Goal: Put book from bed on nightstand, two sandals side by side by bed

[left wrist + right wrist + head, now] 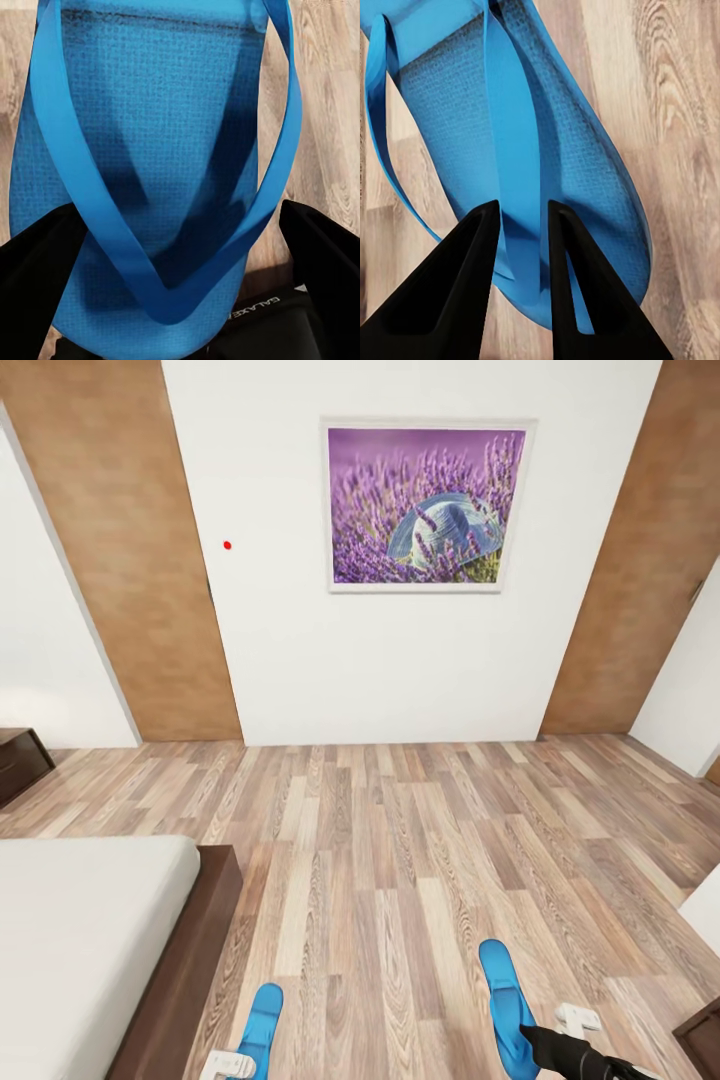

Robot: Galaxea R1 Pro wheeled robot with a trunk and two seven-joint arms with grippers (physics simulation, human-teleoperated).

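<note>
Right gripper (519, 225) pinching the strap of one blue sandal (547, 165), jaws pressed on it above the wood-plank floor (400, 860). Left gripper (180, 247) spread wide around the other sandal (142, 150), whether gripping cannot tell. Bed (80, 950) just beside on the left. Farther off, lavender picture (425, 508) on white wall.
</note>
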